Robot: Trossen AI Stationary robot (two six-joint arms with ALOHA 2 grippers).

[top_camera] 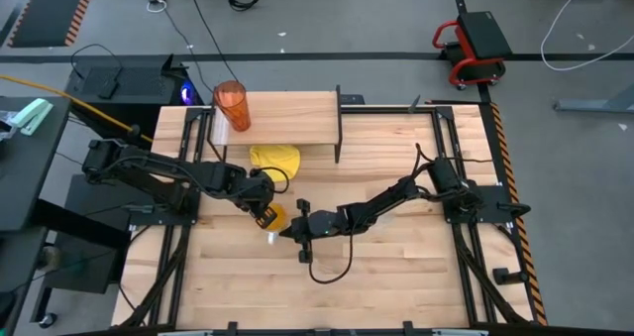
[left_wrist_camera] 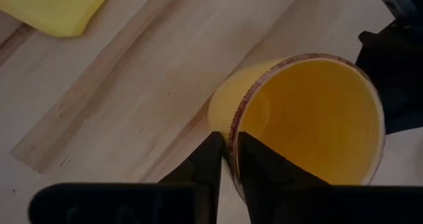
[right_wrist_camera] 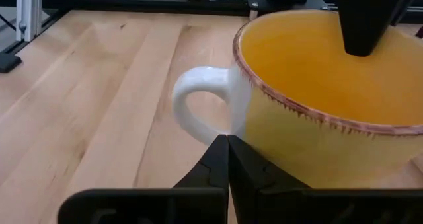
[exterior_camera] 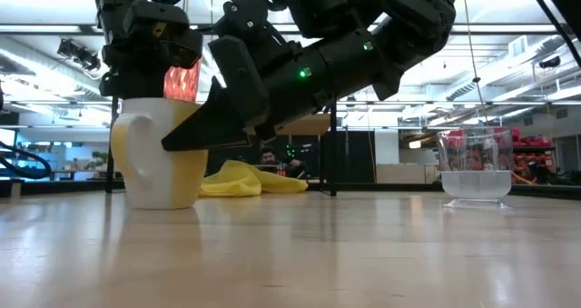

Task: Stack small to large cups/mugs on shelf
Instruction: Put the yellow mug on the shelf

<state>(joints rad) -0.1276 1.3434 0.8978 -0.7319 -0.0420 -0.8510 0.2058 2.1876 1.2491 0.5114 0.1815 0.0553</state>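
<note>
The orange-yellow mug (top_camera: 276, 217) with its white handle (right_wrist_camera: 192, 105) stands upright on the table (top_camera: 396, 277), in front of the shelf (top_camera: 297, 118). My left gripper (left_wrist_camera: 231, 141) is above it, shut on its rim. My right gripper (right_wrist_camera: 227, 141) is shut, and its tips lie low beside the mug's wall under the handle. The tall orange-red tumbler (top_camera: 233, 106) stands on the shelf's left end. The small clear cup (exterior_camera: 475, 174) stands on the table off to the side in the low view. My left gripper pinches the mug's rim (left_wrist_camera: 232, 121), with one finger (left_wrist_camera: 258, 168) inside the mug and the other (left_wrist_camera: 211, 161) outside its wall. The fingers come from above, pointing down. The mug is upright with its base on the table (exterior_camera: 163, 203). My right gripper points its shut fingertips level at the mug's outer wall (right_wrist_camera: 264, 145) beside the handle's foot. I cannot tell whether they touch it.
A yellow cloth (top_camera: 275, 160) lies crumpled on the table just in front of the shelf, behind the mug. The shelf's black legs (top_camera: 339, 128) stand near it. Bare wooden tabletop stretches toward the near edge (top_camera: 327, 311).
</note>
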